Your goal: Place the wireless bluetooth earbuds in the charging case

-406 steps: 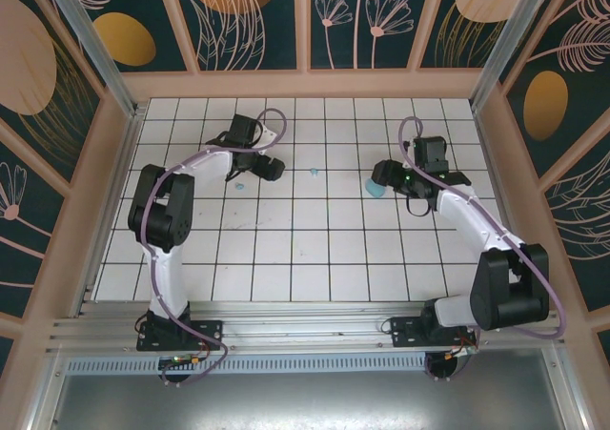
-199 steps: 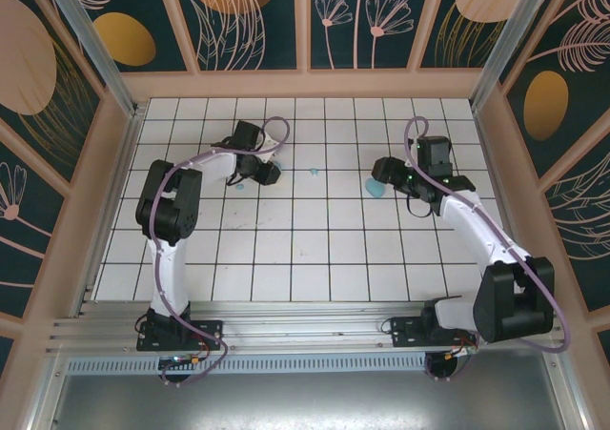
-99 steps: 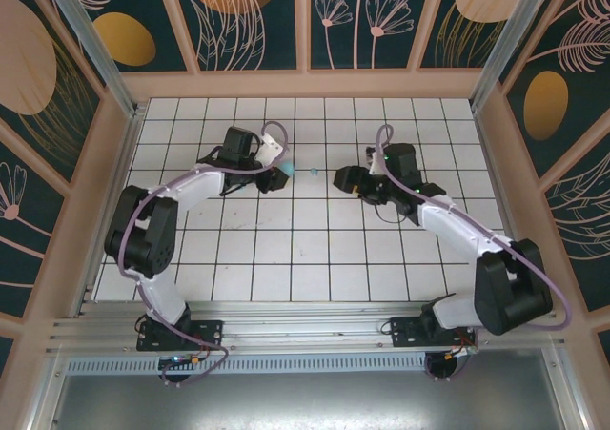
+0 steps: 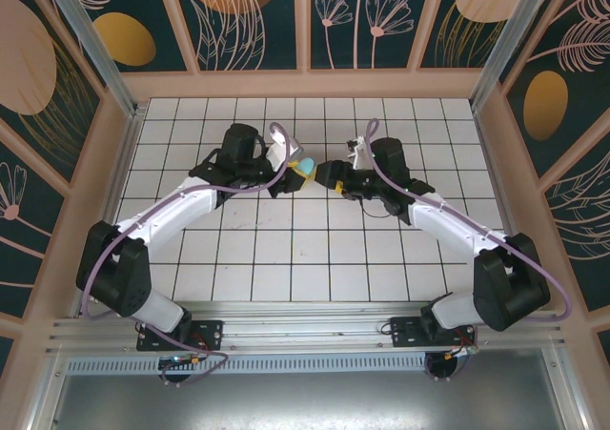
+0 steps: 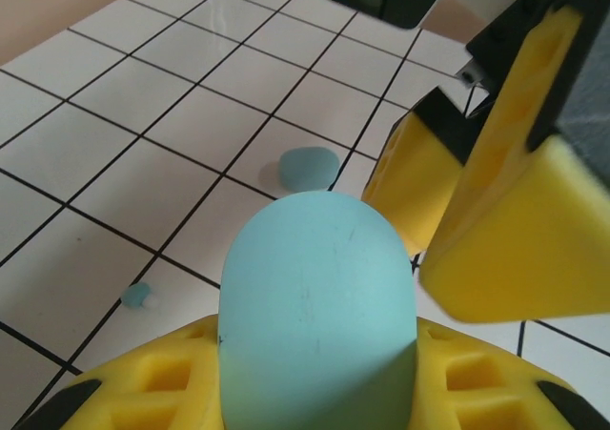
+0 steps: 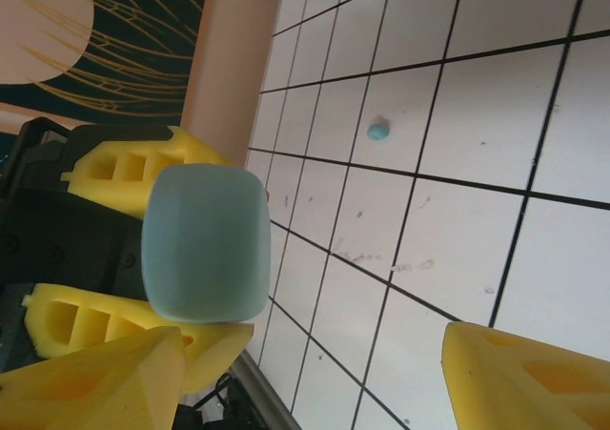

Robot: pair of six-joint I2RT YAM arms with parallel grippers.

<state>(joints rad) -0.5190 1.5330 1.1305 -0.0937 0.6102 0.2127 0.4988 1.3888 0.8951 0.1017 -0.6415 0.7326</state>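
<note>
At tabletop [image 4: 315,258] centre, both arms newly drawn inward: left tool [image 4: 294,174] clamped on light-blue charging case [image 4: 307,170]; right tool [image 4: 327,175] gaping, empty, just beside it. One earbud [image 5: 138,296] loose on tile, lower left of left-wrist view.

Clad in white link shells [image 4: 181,206] between bulky black joint housings [image 4: 507,292], trailed by lilac cables [image 4: 284,144] looping alongside, tipped with yellow fingers [image 5: 515,192] moulded with hollow cells, and bolted on black base plates [image 4: 176,335]

charging case [image 5: 317,287]: pale blue | earbud [image 6: 378,128]: same blue | finger pads [image 6: 124,168]: yellow | tabletop [image 4: 286,258]: white tiles — dark grid lines | walls [image 4: 381,39]: dark teal — peach-gold leaves
</note>
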